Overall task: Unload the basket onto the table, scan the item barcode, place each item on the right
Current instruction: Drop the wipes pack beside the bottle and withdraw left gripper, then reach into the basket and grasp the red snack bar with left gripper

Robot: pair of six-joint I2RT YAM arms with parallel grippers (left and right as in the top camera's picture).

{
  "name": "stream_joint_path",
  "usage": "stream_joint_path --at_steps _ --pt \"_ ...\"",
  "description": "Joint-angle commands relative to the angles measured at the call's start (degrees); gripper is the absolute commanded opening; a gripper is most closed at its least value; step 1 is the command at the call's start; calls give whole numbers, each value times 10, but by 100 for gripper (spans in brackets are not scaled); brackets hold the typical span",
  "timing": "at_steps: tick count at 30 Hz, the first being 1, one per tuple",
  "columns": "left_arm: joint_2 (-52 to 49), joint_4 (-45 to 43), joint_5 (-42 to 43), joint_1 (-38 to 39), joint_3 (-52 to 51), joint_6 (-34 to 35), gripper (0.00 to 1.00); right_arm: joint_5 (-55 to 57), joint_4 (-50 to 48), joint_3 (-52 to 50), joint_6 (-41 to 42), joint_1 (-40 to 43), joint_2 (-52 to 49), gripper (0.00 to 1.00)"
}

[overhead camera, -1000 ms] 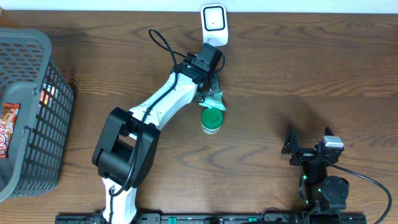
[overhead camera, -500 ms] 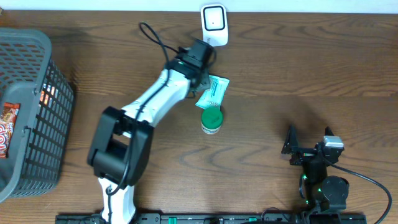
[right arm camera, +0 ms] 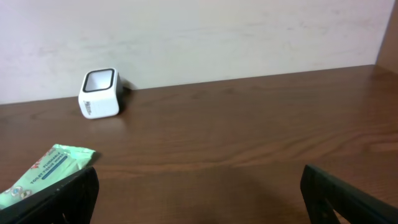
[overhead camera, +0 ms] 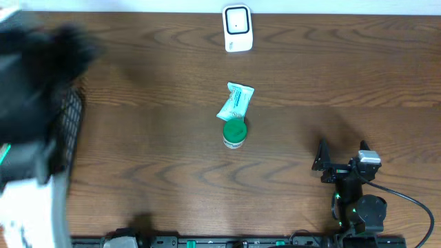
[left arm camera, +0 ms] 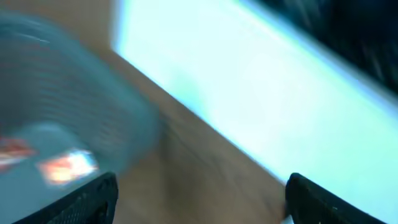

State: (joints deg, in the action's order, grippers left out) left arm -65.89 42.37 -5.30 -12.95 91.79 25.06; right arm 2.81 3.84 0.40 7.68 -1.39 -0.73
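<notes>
At the table's [overhead camera: 344, 76] left edge sits the basket [overhead camera: 74, 131] under the blurred left arm [overhead camera: 27, 83]. The left gripper [left arm camera: 199, 199] gapes empty, and the right gripper [right arm camera: 199, 193], near the front right corner, is spread wide too. The scanner [overhead camera: 237, 27] stands at the back edge, the packet [overhead camera: 236, 102] mid-table touching a jar [overhead camera: 234, 132].

Overhead: left arm [overhead camera: 27, 117] is a dark-and-white blur on the left edge, cut off by the frame, and its tool can't be made out there. It covers most of the basket [overhead camera: 74, 127]; only a strip of mesh shows. Left wrist view is blurred all over: basket a grey smear, contents an unreadable orange-red smudge [left arm camera: 62, 167], left tool [left arm camera: 200, 202] showing tips only, cut by the bottom edge. Right wrist: packet [right arm camera: 43, 174] cut by the left edge, lower end behind a finger [right arm camera: 68, 196] of the right tool [right arm camera: 199, 199], print too small to read. Jar [overhead camera: 234, 133] label can't be told.
</notes>
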Motion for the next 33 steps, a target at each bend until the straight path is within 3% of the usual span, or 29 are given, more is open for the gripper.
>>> stream_joint_path --at_steps 1,7,13,25,33 --pt "17 35 2 -106 -8 -14 87 5 2 -1 9 -4 1 99" --pt "-36 100 3 -266 -17 25 87 5 2 -1 9 -4 1 99" --pt "-164 118 3 -334 -17 114 87 5 2 -1 8 -4 1 99" --pt "-412 83 -44 -357 -17 147 87 5 2 -1 8 -4 1 99" --pt "-482 63 -106 -360 -17 147 87 5 2 -1 8 -4 1 99"
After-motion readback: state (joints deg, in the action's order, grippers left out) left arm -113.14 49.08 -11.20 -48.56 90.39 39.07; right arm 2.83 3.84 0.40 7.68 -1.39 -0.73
